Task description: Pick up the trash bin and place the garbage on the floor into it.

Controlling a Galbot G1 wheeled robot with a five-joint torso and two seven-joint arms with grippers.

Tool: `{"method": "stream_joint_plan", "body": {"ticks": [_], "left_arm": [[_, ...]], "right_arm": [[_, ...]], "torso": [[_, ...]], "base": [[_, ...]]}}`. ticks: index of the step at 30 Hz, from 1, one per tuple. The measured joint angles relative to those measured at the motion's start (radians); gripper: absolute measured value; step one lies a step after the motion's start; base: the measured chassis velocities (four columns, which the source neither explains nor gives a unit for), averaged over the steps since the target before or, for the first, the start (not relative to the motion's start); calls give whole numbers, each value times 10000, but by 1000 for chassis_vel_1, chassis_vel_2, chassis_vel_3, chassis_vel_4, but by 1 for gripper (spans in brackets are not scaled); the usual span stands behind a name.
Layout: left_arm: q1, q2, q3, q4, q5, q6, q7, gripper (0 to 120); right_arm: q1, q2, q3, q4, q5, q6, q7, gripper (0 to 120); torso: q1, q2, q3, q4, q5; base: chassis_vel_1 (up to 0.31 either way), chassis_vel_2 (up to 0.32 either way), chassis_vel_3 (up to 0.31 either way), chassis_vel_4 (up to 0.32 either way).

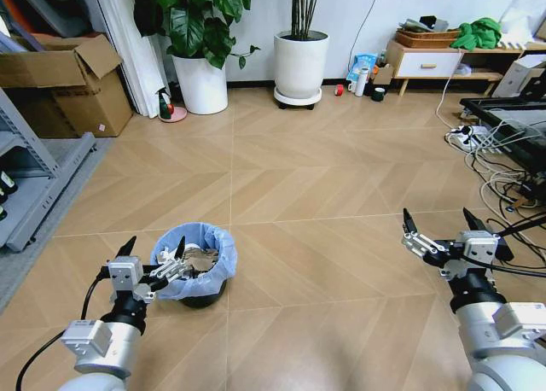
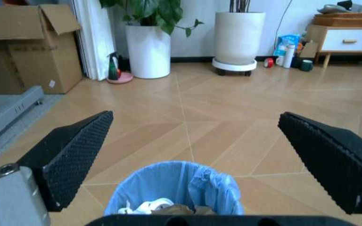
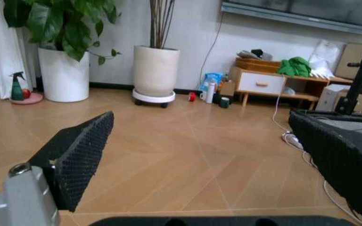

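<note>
Head view, layout: the trash bin (image 1: 198,267) stands on the floor (image 1: 324,195) at the robot's left front, with paper wads and scraps already inside.
Head view, left gripper (image 1: 153,259): fingers spread, one tip over the near rim of the bin, the other outside it; nothing pinched.
Head view, right gripper (image 1: 439,224): fingers spread and empty, held over bare floor well apart from the bin.
Head view, risk: closing from here would pinch only air, well above the bin.
Left wrist view, added detail: the garbage (image 2: 152,206) sits in the bin mouth between the two pads (image 2: 80,150), near the lower edge.
Left wrist view, risk: the bin lies well below the wrist, so pushing forward would pass over it.
Right wrist view, added detail: pads (image 3: 80,153) wide apart over clean floor; cables (image 3: 294,141) lie near one side.
Right wrist view, risk: a sweep toward the cables could snag them.
</note>
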Motion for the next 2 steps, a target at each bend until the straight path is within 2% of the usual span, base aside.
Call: {"method": "stream_joint_plan", "body": {"ticks": [2], "left_arm": [[-3, 1, -1, 6, -7, 2, -4, 100]], "right_arm": [[1, -1, -2, -6, 0, 0, 1, 100]], "torso": [[0, 0, 0, 0, 0]], "base": [[0, 0, 0, 0]]}}
